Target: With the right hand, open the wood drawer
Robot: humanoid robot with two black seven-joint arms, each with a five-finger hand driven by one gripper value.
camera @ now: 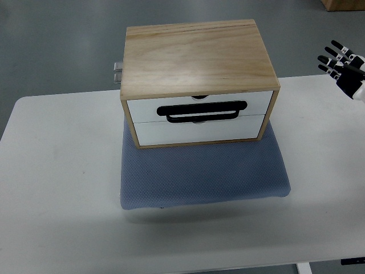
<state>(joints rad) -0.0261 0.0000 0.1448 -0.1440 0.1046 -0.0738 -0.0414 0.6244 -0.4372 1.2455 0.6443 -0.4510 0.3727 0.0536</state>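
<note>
A wooden drawer box (197, 54) sits on a blue-grey mat (202, 171) in the middle of the white table (57, 171). Its front has two white drawer fronts, both closed, with a black loop handle (202, 112) lying across the seam between them. My right hand (342, 65) hovers at the far right edge, well to the right of the box and apart from it. Its black-tipped fingers are spread and hold nothing. The left arm does not show.
A small metal part (117, 72) sticks out behind the box's back left corner. Grey floor lies beyond the table's far edge, with a cardboard corner (342, 4) at the top right.
</note>
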